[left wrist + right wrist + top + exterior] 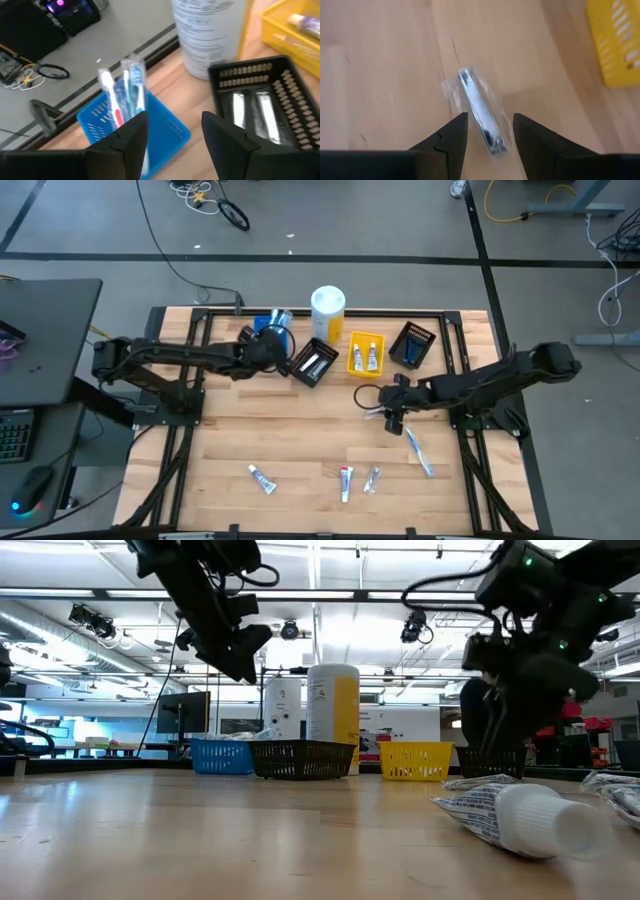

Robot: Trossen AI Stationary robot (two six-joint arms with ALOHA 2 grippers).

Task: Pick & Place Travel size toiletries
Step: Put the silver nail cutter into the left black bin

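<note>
A white-capped tube (pixel 520 817) lies nearest the low camera, one of three tubes (pixel 262 479) (pixel 345 482) (pixel 373 478) along the table's (pixel 230 430) front edge. At the back edge, the left gripper (pixel 172 135) hangs open and empty above the blue bin (pixel 165 131) holding toothbrushes (pixel 122 90), beside the black bin (pixel 314 362) and the yellow bin (pixel 366 357) with two tubes. Toward the right edge, the right gripper (pixel 490 131) hovers with fingers apart over a clear-wrapped flat silver item on the wood, gripping nothing.

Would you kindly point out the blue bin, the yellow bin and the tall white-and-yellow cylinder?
blue bin (pixel 167 131), left wrist view, inner floor.
yellow bin (pixel 366 368), high view, near rim.
tall white-and-yellow cylinder (pixel 332 718), low view, side wall.
</note>
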